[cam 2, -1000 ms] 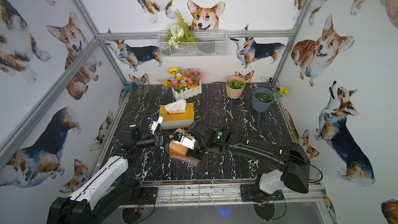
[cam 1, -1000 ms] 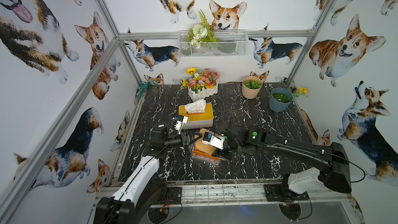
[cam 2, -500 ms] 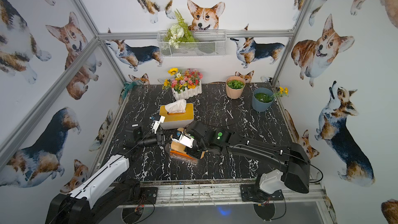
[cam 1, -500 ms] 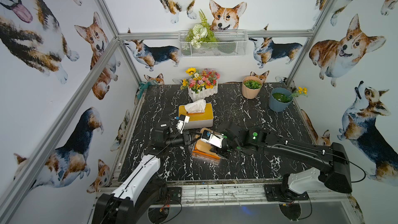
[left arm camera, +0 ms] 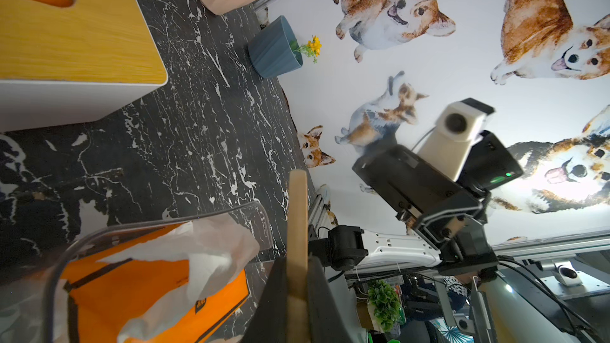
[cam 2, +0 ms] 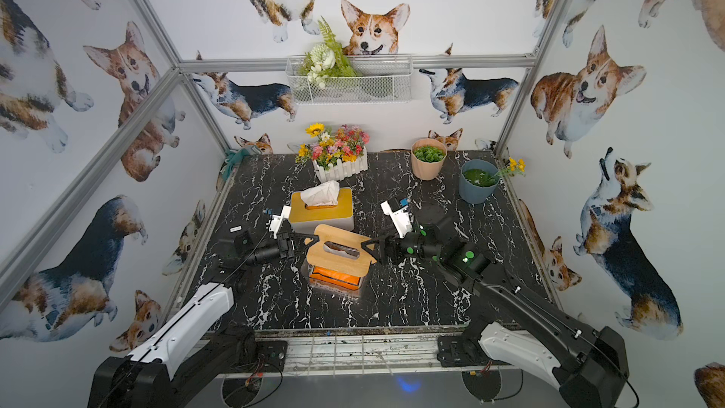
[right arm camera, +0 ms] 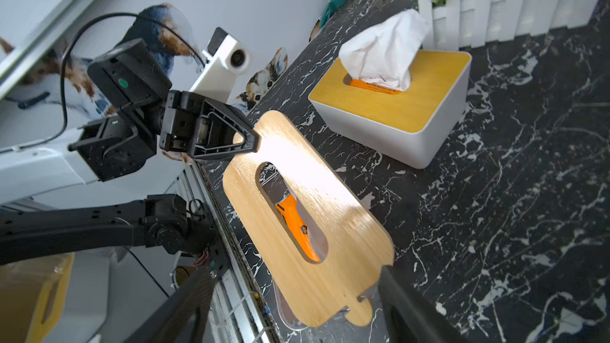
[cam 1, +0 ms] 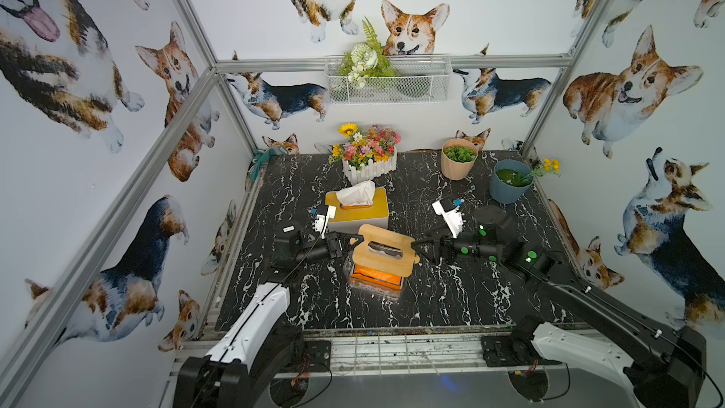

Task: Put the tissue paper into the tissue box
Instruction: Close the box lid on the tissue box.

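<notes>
In the clear box (cam 1: 374,291): orange tissue pack (cam 1: 376,273), white tissue bunched on top, lid off.
Wooden lid (cam 1: 382,255) hangs just above the box; L gripper (cam 1: 352,240) pinches its tab, R gripper (cam 1: 421,250) at opp. end w/ jaws spread, contact unclear. Just behind the box: white tissue box (cam 1: 357,211) w/ yellow top.

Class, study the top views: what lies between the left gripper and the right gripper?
The wooden lid spans that gap, clamped at one end by the left gripper, its other end near the open right gripper. Both top views show it.
</notes>
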Robot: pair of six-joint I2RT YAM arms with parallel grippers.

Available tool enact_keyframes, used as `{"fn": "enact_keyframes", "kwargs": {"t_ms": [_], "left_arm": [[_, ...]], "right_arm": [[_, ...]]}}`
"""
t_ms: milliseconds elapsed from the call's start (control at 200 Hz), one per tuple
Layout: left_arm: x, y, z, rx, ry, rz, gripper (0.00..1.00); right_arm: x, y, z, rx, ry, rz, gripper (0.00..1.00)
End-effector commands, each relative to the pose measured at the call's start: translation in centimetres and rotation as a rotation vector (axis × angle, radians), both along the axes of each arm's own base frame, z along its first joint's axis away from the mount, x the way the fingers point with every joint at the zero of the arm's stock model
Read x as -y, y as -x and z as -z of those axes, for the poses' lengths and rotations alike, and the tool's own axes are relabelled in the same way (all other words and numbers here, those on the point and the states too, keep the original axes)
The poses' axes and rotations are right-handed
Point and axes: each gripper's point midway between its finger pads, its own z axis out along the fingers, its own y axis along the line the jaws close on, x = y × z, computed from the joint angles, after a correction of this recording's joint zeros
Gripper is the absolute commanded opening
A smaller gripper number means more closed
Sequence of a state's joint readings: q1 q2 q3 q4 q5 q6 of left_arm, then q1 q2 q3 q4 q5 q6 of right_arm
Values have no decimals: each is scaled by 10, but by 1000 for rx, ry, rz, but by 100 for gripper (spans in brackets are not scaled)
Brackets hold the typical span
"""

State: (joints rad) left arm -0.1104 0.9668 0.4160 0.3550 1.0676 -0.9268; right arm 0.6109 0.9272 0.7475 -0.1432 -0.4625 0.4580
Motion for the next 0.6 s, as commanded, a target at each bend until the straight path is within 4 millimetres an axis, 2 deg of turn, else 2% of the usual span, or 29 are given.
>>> {"fn": "enact_keyframes", "kwargs": {"t_ms": [0, 195, 596], "left_arm": [[2, 1, -18, 51, 45, 34, 0], [3, 0, -23, 49, 68, 41, 0], [4, -2, -26, 47, 94, 44, 0]], "right_arm": [[1, 10, -12, -134, -224, -47, 83], [2, 20, 7, -253, -371, -75, 82], [0, 26, 19, -340, -490, -96, 74]]}}
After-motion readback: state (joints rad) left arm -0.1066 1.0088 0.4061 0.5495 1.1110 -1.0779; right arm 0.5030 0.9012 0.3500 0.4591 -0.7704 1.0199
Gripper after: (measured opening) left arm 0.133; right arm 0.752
